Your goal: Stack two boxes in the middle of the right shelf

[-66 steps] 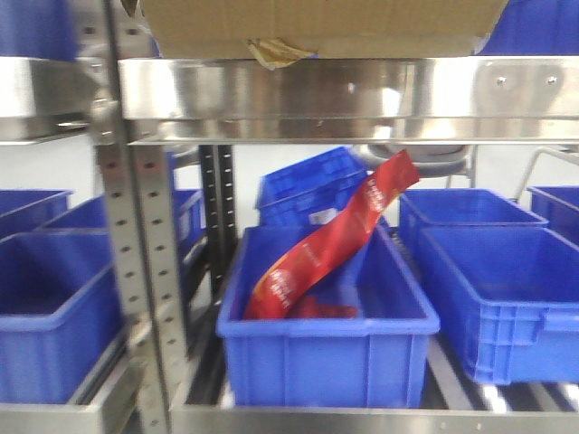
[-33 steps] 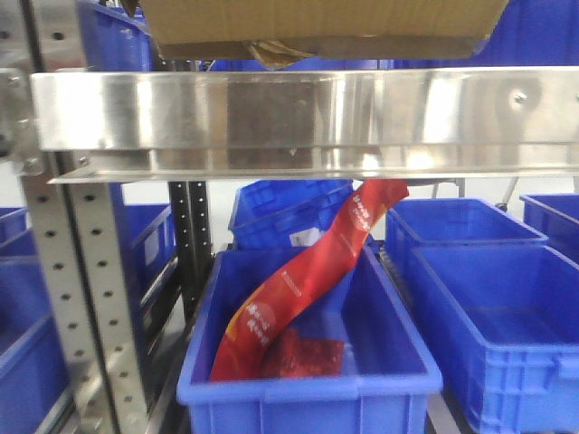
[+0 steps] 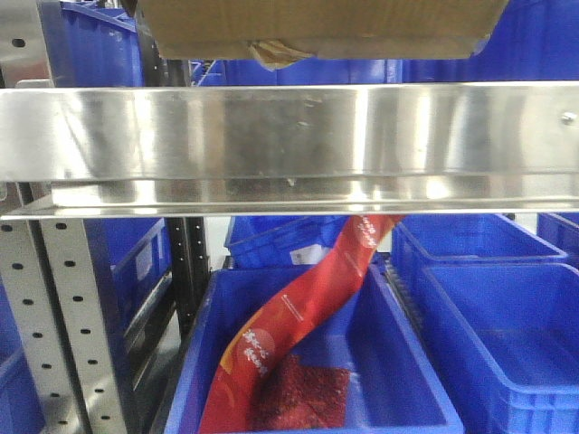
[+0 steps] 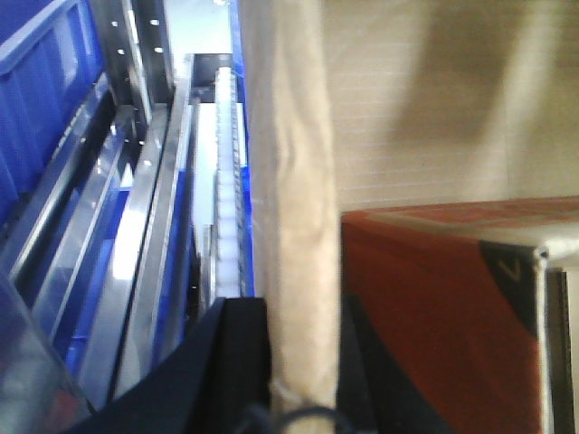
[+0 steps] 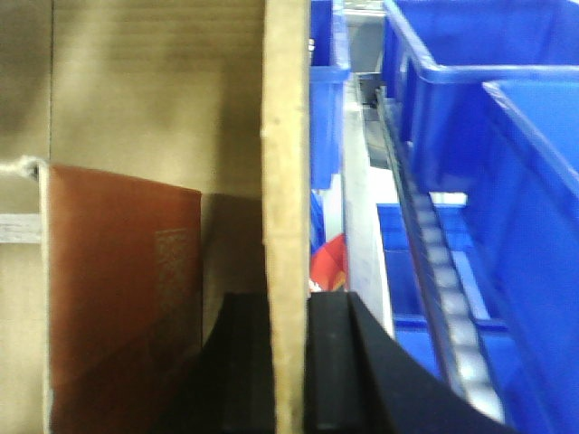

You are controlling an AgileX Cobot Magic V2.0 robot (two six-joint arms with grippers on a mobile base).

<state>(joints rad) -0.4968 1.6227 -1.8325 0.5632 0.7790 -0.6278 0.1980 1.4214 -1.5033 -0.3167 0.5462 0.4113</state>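
A brown cardboard box point(image 3: 317, 27) fills the top of the front view, its underside a little above the shiny steel rail of the shelf point(image 3: 289, 136). A yellowish tape scrap point(image 3: 271, 52) hangs from its lower edge. In the left wrist view my left gripper point(image 4: 303, 362) is shut on the box's left wall point(image 4: 289, 181). The right wrist view has my right gripper point(image 5: 288, 362) shut on the right wall point(image 5: 286, 136). A red-brown carton point(image 4: 434, 307) lies inside the box, also in the right wrist view point(image 5: 118, 289).
Under the rail stands a blue bin point(image 3: 380, 362) holding a long red packet point(image 3: 298, 316), with another blue bin point(image 3: 507, 316) to its right. A perforated steel upright point(image 3: 63, 316) rises at the left. More blue bins point(image 3: 317, 70) sit behind the box.
The shelf rail has grown larger and dropped lower in the front view, and the upright has slid left. The box has stayed at the top of the view, held by both grippers.
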